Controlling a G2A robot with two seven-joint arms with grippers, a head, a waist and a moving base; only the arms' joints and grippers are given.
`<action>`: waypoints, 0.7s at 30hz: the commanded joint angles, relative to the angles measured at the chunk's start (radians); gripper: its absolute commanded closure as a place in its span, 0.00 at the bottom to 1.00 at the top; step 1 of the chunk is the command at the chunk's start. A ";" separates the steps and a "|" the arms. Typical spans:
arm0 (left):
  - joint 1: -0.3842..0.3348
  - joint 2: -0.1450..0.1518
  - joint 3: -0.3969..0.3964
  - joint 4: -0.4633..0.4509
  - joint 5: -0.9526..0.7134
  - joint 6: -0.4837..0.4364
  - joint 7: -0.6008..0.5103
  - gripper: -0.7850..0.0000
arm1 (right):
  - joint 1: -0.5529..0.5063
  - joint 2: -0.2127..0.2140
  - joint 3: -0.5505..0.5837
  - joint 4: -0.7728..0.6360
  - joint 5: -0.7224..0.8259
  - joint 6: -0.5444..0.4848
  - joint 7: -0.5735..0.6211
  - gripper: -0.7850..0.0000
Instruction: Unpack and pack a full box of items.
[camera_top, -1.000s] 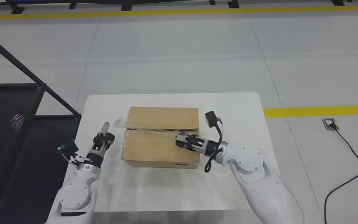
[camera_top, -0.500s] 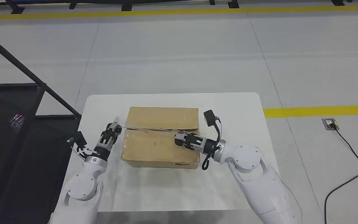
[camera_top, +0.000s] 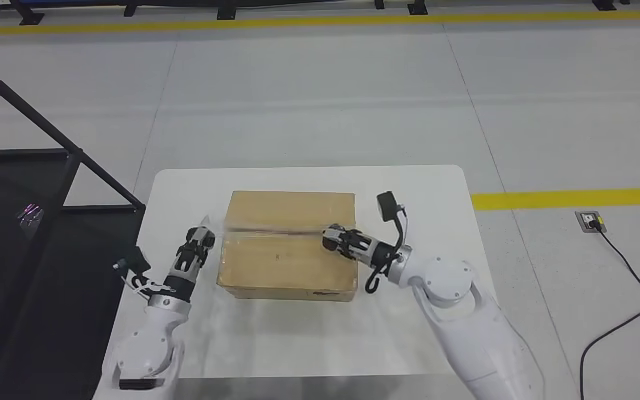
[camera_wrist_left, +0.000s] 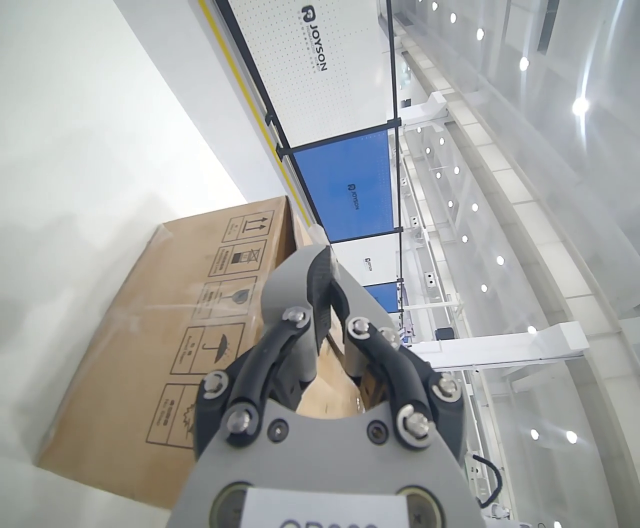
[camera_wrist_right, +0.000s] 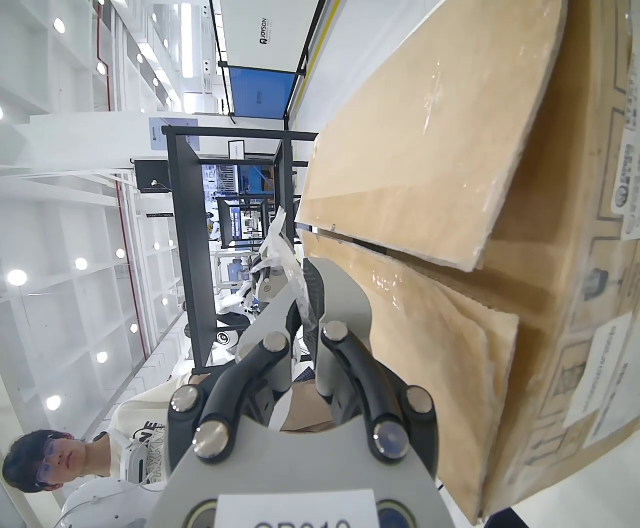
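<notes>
The cardboard box (camera_top: 290, 245) sits in the middle of the white counter (camera_top: 420, 195), its long sides running across the robot's front. Its two top flaps are folded down and meet in a seam along the length of the lid. In the right wrist view, one flap's edge stands slightly higher than the other at the box's right end. Printed handling symbols cover the box's left end wall, and paper labels are stuck to its right end wall.

The left gripper (camera_top: 203, 238) is at the box's left end, level with the top edge and just beside the seam. Its jaws are pressed together, pinching an end of clear tape (camera_wrist_left: 318, 231) that pokes out past their tips.

The right gripper (camera_top: 330, 238) lies low over the lid, toward the box's right end and close to the seam, pointing toward the box's left end. Its jaws are also pressed together, on a crumpled bunch of the same clear tape, which sticks out beyond the fingertips (camera_wrist_right: 312, 280).

In the top view, a thin pale line runs along the seam between the two grippers.

Off the box's left side, beyond the counter's edge, stands a black metal frame (camera_top: 60, 150). A yellow floor line (camera_top: 550, 198) runs away from the box's right side.
</notes>
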 joint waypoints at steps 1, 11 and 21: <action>0.013 -0.001 0.003 -0.012 0.000 -0.001 0.006 1.00 | 0.003 0.001 0.003 0.006 0.003 0.006 -0.004 1.00; 0.021 -0.004 0.020 -0.019 0.006 0.005 0.014 0.75 | -0.013 0.010 0.027 -0.001 -0.009 0.056 -0.035 1.00; 0.017 -0.004 0.019 -0.008 0.009 0.008 0.018 0.69 | -0.046 0.021 0.047 -0.030 -0.006 0.066 -0.032 1.00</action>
